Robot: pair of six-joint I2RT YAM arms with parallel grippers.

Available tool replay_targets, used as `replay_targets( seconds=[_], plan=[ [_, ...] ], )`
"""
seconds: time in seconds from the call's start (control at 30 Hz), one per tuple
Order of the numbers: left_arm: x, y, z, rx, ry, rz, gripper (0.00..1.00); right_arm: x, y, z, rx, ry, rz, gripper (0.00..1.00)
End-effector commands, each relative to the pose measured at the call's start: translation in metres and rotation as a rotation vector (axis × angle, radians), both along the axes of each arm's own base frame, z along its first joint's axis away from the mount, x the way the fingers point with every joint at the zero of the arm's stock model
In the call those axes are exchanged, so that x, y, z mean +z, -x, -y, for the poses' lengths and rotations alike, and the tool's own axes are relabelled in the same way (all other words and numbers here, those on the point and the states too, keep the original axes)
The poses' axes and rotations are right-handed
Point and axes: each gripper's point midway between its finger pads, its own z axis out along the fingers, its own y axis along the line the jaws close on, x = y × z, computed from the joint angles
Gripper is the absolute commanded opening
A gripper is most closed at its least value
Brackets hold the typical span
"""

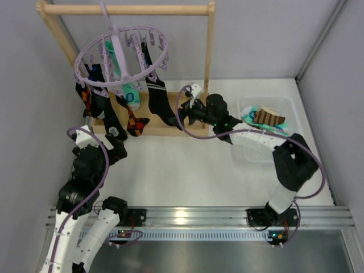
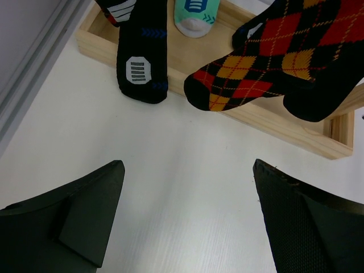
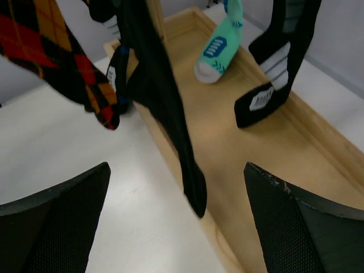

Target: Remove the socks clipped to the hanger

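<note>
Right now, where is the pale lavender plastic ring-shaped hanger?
Top view, upper left: the hanger hangs by its hook from the wooden rail, above the wooden base, socks clipped around its ring.

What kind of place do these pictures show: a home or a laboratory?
Probably a robot laboratory cell, not a home: plain grey panel walls enclose a white table, an aluminium mounting rail runs along its near edge, and a pale lavender plastic ring hanger hangs from a wooden rack.
</note>
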Motion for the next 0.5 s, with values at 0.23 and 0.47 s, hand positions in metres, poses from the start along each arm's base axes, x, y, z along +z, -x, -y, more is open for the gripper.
replay_targets(
  seconds=[0.23,0.47],
  plan=[
    [0.013,-0.005,0.006,-0.026,0.018,0.051,0.98,0.037,-0.031,-0.081,0.335,-0.165,0.081,0.66],
    [0.045,0.004,0.024,-0.148,0.050,0.121,0.99,0.045,-0.011,-0.084,0.422,-0.268,0.073,0.33]
  ],
)
